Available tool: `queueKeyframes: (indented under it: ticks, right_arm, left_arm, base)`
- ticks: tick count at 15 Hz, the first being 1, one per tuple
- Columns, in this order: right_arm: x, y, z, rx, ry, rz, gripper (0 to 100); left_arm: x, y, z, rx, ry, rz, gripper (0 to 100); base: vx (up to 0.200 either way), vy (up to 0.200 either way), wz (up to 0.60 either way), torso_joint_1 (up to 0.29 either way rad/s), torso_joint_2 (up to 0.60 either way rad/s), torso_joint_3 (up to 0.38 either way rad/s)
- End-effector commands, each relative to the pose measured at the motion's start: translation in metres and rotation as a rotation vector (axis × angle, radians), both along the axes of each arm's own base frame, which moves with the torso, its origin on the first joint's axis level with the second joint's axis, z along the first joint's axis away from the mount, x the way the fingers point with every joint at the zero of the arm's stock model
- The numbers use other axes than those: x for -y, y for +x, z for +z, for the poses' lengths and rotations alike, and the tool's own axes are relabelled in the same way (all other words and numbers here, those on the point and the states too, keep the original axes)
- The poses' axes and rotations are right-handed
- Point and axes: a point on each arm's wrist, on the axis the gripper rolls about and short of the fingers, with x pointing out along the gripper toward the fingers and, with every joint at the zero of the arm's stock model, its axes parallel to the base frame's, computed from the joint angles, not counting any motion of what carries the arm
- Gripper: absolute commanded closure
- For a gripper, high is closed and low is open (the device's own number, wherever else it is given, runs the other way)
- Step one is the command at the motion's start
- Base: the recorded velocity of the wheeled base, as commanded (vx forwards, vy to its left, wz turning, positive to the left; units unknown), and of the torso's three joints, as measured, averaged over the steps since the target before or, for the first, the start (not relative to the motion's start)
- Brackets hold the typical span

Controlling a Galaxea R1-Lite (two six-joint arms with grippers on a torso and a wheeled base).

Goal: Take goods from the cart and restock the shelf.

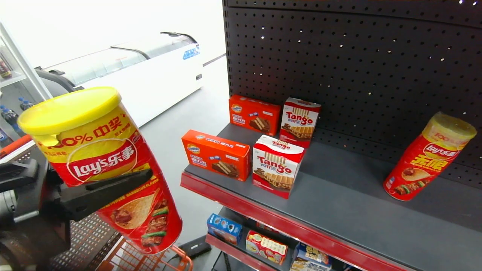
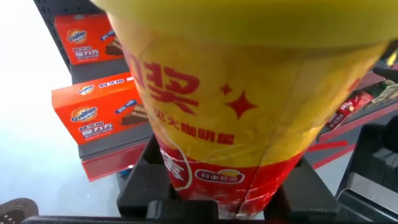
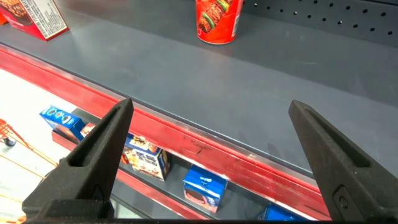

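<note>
Our two grippers, one clamped and one spread.
Our left gripper [image 1: 90, 184] is raised at our left side, black fingers closed across the middle of a tilted can of potato chips [image 1: 94, 146]; our right gripper [image 3: 211, 106] angles downward, fingers wide apart.

Red chip can [image 1: 101, 154] wears a yellow lid [image 1: 69, 109] (shelf [image 1: 339, 210] grey, red-edged).

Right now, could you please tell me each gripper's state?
Left gripper: shut on the chips can.
Right gripper: open, holding nothing.
</note>
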Motion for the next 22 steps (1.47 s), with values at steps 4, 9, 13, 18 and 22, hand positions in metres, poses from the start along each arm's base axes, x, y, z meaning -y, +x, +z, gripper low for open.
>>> queueKeyframes:
  ticks: [4, 9, 13, 18, 22]
  right_arm:
    - [0.000, 0.000, 0.000, -0.001, 0.001, 0.002, 0]
    - [0.000, 0.000, 0.000, -0.001, 0.001, 0.002, 0]
    - [0.000, 0.000, 0.000, -0.001, -0.001, 0.002, 0]
    - [0.000, 0.000, 0.000, -0.001, -0.001, 0.002, 0]
    - [0.000, 0.000, 0.000, -0.001, 0.001, 0.002, 0]
  left_arm:
    - [0.003, -0.005, 0.001, 0.007, -0.005, -0.088, 100]
    - [0.011, -0.010, 0.003, 0.013, -0.011, -0.226, 100]
    - [0.012, -0.009, 0.004, 0.015, -0.012, -0.235, 100]
    - [0.012, -0.007, 0.003, 0.005, -0.010, -0.221, 100]
    - [0.013, -0.005, 0.002, -0.001, -0.008, -0.221, 100]
  base:
    - [0.000, 0.000, 0.00, 0.000, 0.00, 0.000]
    - [0.000, 0.000, 0.00, 0.000, 0.00, 0.000]
    - [0.000, 0.000, 0.00, 0.000, 0.00, 0.000]
    - [0.000, 0.000, -0.12, 0.001, 0.00, 0.001]
    - [0.000, 0.000, -0.60, 0.001, 0.00, 0.002]
